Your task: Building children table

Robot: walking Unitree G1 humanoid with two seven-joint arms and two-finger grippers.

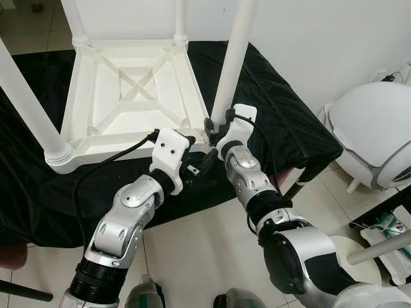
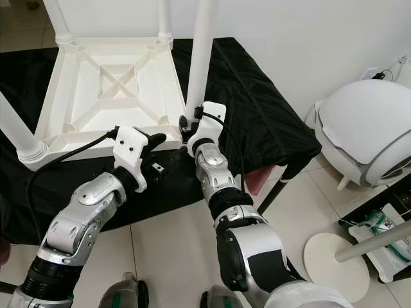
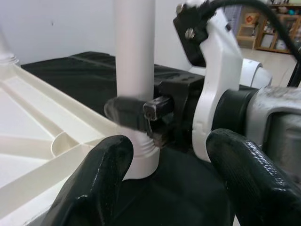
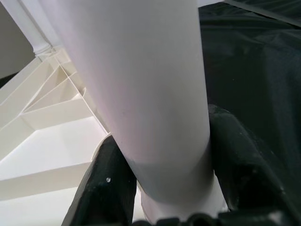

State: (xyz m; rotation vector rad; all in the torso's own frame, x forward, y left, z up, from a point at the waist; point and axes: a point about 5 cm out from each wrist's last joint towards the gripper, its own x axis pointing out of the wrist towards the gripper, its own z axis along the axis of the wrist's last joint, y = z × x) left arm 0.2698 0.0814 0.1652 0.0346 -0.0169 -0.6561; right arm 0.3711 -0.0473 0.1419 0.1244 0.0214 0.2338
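— Largest item on my feed?
— Black cloth [image 1: 276, 109] over a stand; on it, white table top [image 1: 128, 96] upside down, legs standing up.
— And the near-right leg [image 1: 232, 58]?
— Seated in its corner socket; my right gripper [image 4: 164, 188] clamped around its base.
— Left gripper [image 3: 164, 188]?
— Fingers spread, holding nothing, just beside that leg.

White table [image 1: 122, 96], black cloth [image 1: 282, 109]
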